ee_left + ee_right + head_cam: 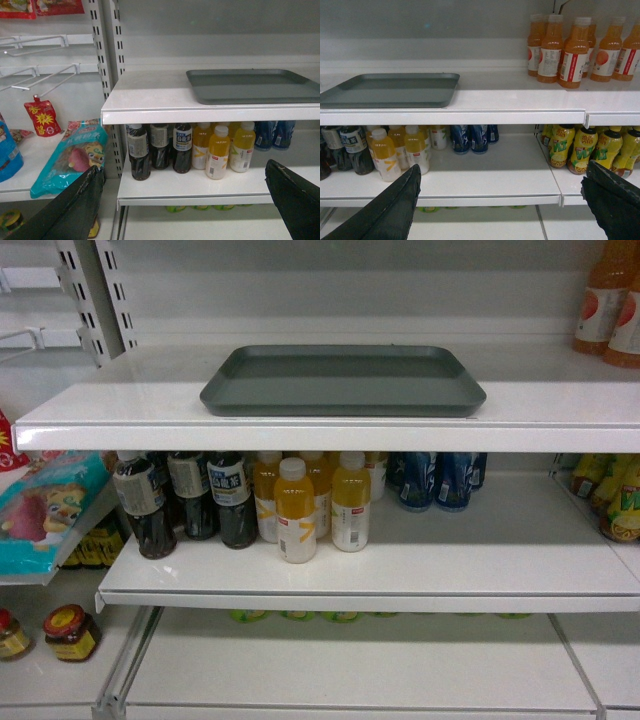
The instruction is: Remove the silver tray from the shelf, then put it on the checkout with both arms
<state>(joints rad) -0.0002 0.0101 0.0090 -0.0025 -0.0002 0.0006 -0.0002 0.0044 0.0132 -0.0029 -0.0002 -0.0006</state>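
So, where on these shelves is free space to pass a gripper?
Bare board lies on both sides of the silver tray: left toward the slotted upright, right toward the orange bottles. Below, the stretch right of the blue bottles is free; the dark and yellow bottles crowd the left.

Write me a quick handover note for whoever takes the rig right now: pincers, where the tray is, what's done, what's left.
Left pincer: open, empty, held low in front of the lower bottle board, not touching anything.
Right pincer: open, empty, likewise low and clear of the tray.
Silver tray: lying flat on the upper board of the shelf, its front rim at the board's front edge, nothing on it.
Checkout: not in any view.
Done: nothing yet; the tray is ungrasped.
Left: raise both pincers to the tray's two short ends, grip, lift it off, carry it to the checkout and set it down.
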